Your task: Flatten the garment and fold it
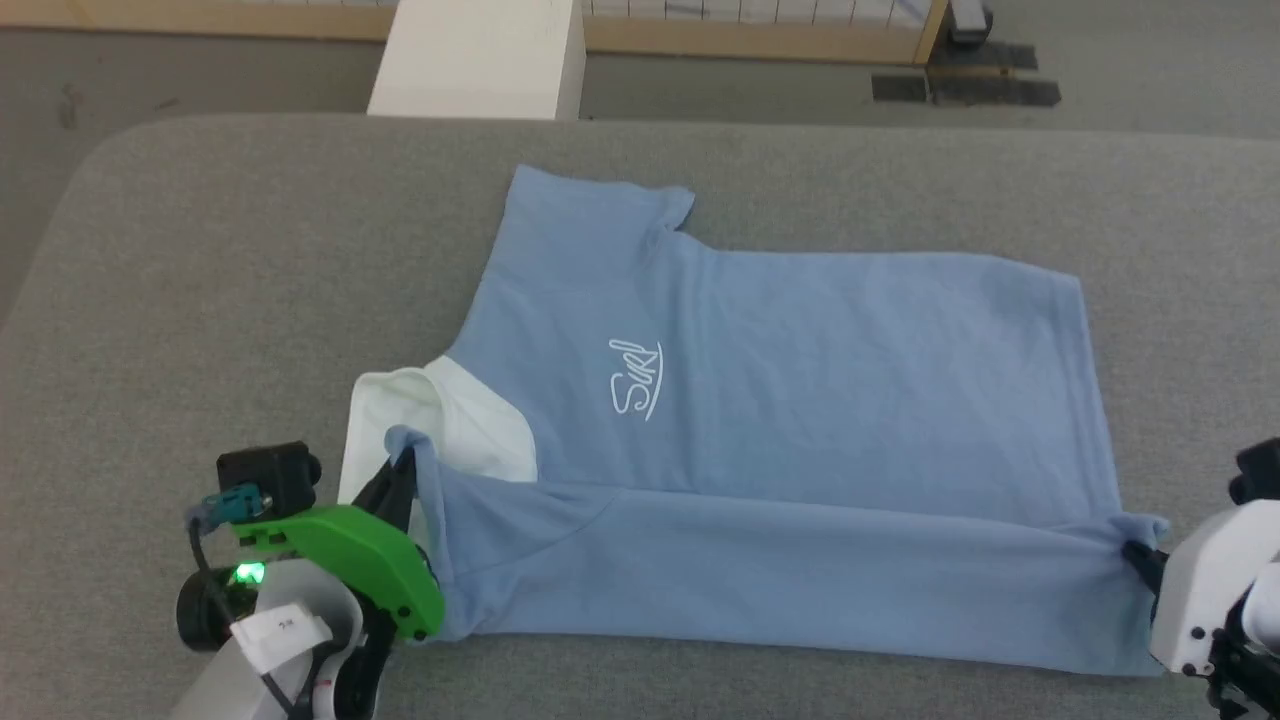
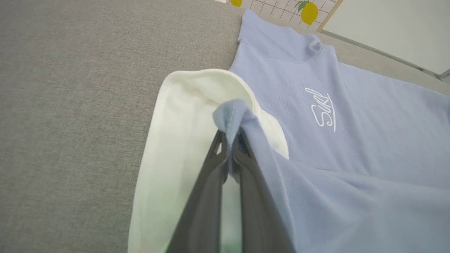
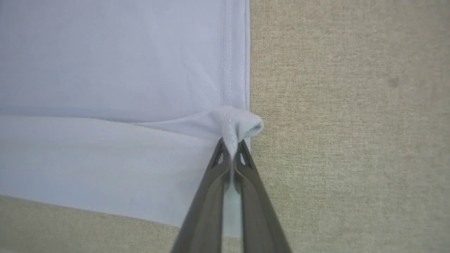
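Observation:
The garment [image 1: 800,380] is a light blue top with a white neck part [image 1: 440,420] and white script print, lying on the grey table with its near long edge folded over toward the middle. My left gripper [image 1: 405,462] is shut on the folded edge's corner beside the white neck part; the pinched blue cloth [image 2: 230,116] bunches above its fingertips [image 2: 218,147]. My right gripper [image 1: 1135,548] is shut on the opposite corner at the hem, where the cloth [image 3: 235,128] bulges above the tips. One sleeve [image 1: 590,215] lies flat at the far side.
The grey padded table [image 1: 250,280] has bare surface to the left of and beyond the garment. A white box [image 1: 480,55] stands past the table's far edge, with a wooden rail behind it. The table's rounded corner is at far left.

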